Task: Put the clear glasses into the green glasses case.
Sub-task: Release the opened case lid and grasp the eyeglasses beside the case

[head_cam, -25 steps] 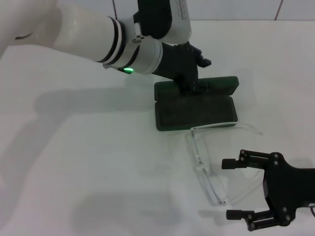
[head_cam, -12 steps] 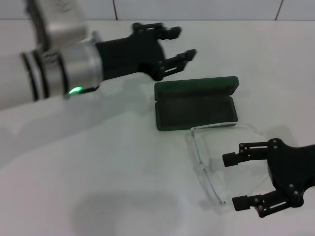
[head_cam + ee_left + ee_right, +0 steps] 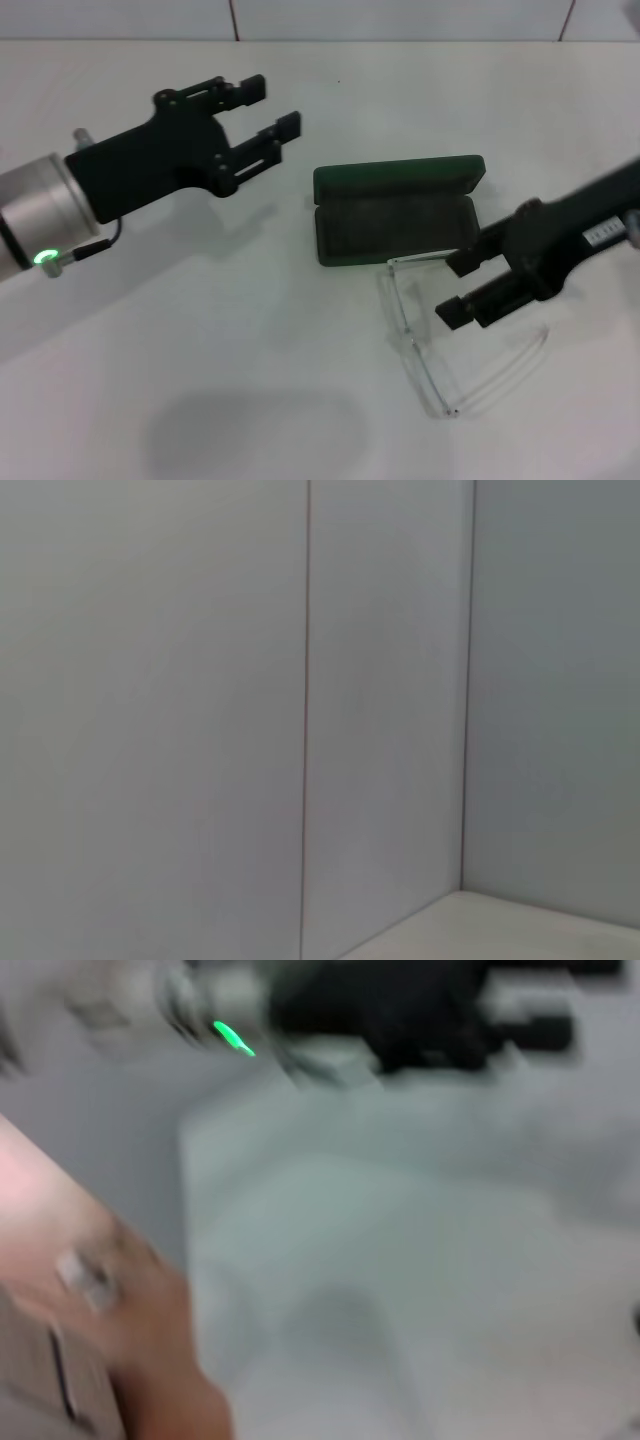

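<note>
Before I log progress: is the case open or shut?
Open: the case shows its dark lining, lid raised behind, nothing inside.

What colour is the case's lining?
Dark green-grey, felt-like, inside the open green glasses case; the head view shows it best.

Almost nothing legible shows here. The one sign of print is a small white label (image 3: 603,232) on the forearm behind the right gripper (image 3: 459,288) in the head view — it carries a line of dark characters, too small to make out. The lid of the green glasses case (image 3: 398,208) shows no lettering that can be read from this angle. The left wrist view holds only bare wall panels, and the right wrist view is blurred — no writing can be picked out in either.
</note>
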`<state>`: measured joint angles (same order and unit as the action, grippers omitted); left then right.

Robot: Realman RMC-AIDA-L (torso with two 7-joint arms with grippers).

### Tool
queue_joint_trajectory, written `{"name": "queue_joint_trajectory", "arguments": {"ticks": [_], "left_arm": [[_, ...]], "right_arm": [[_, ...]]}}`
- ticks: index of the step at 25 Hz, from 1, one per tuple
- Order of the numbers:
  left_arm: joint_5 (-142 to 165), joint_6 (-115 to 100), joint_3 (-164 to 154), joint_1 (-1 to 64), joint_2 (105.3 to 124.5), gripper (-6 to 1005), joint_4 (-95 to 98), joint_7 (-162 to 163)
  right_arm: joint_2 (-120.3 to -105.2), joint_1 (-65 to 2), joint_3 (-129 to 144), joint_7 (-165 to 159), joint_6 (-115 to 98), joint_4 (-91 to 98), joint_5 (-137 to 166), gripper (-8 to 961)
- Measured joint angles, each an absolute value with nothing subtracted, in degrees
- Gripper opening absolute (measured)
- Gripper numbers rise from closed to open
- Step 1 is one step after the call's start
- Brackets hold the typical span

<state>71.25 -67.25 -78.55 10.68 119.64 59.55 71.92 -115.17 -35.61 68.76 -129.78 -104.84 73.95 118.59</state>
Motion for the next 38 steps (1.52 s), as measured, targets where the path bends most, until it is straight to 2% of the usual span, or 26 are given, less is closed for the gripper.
{"name": "queue_joint_trajectory", "arguments": {"ticks": [6,12,20,38], "left_arm": [[71.89,-70.8,-75.2,11.83,119.47,550,56.94,72.1],[73.54,-70.95,-75.4,13.37,119.42,550,56.98,73.81],[76.98,-71.04,-75.1,14.56,119.38,550,56.75,75.04],[77.61,-70.98,-74.96,15.56,119.48,550,55.87,74.45]], "right_arm": [[-115.27,-47.17,77.47,-149.17,-107.25,77.16,130.65,783],[-116.02,-53.87,84.4,-162.06,-107.75,71.67,134.86,783],[-116.29,-53.82,84.31,-162.59,-99.99,62.99,133.83,782],[-116.27,-51.67,94.52,-162.64,-88.96,58.28,127.36,753]]}}
